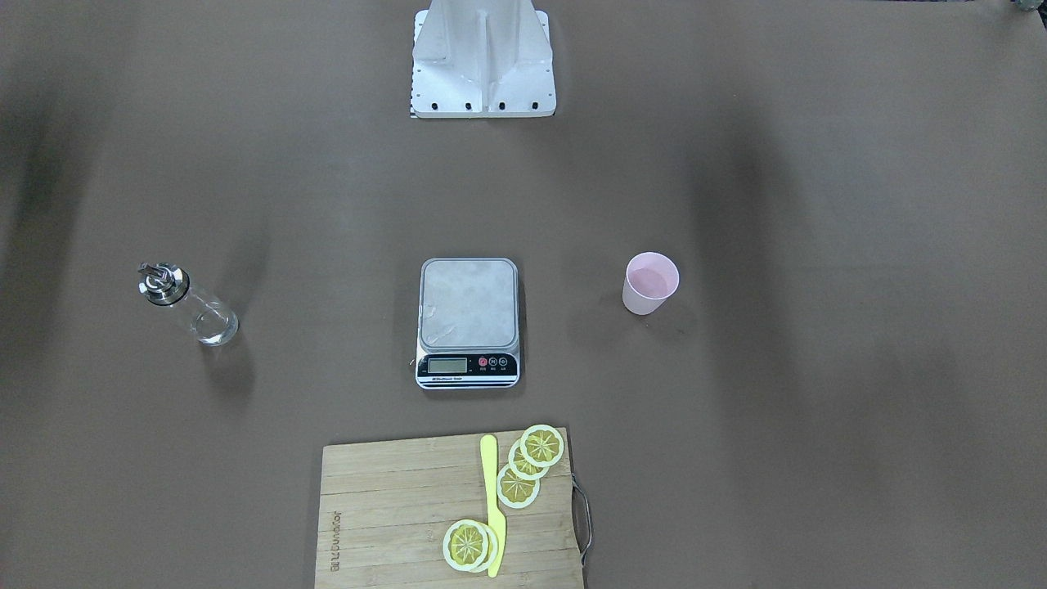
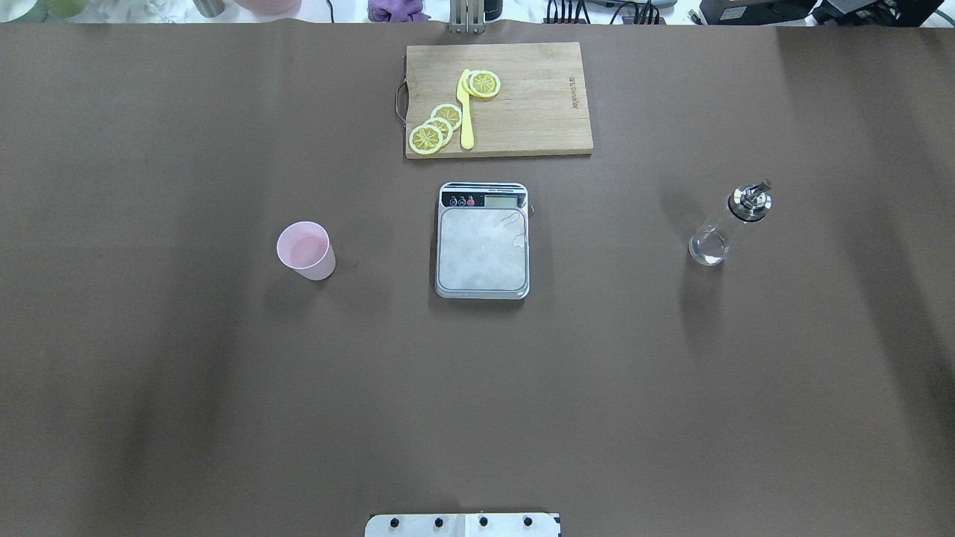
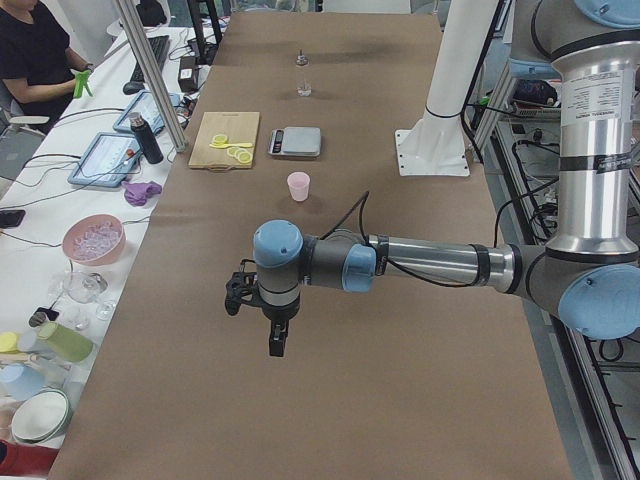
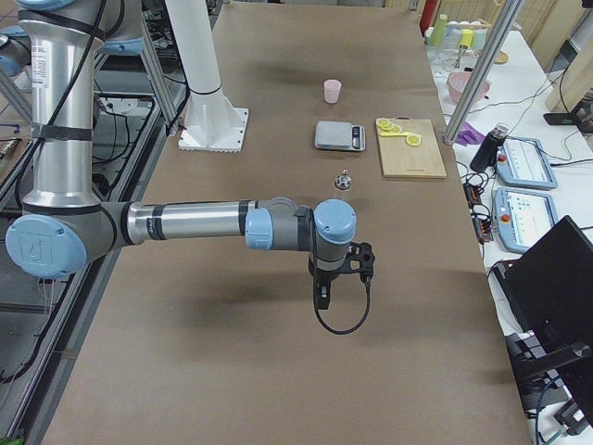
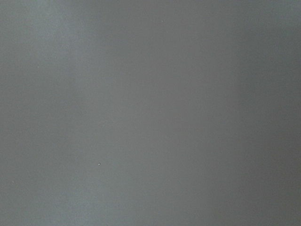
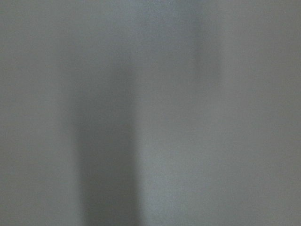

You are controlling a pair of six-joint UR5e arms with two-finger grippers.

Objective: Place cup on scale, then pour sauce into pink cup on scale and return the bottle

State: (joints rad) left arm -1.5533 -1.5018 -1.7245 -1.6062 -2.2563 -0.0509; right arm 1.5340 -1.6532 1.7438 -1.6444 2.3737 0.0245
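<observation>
The cup (image 2: 305, 250) stands upright on the table (image 2: 149, 388), apart from the scale (image 2: 483, 246) on the robot's left. The bottle (image 2: 727, 224) stands well off on the other side. The left gripper (image 3: 275, 343) and the right gripper (image 4: 321, 297) hang over the table's near ends (whether parted or closed, I cannot tell).

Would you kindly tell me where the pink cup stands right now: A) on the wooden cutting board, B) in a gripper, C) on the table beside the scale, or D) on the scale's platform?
C: the cup stands upright on the table, apart from the scale.
</observation>
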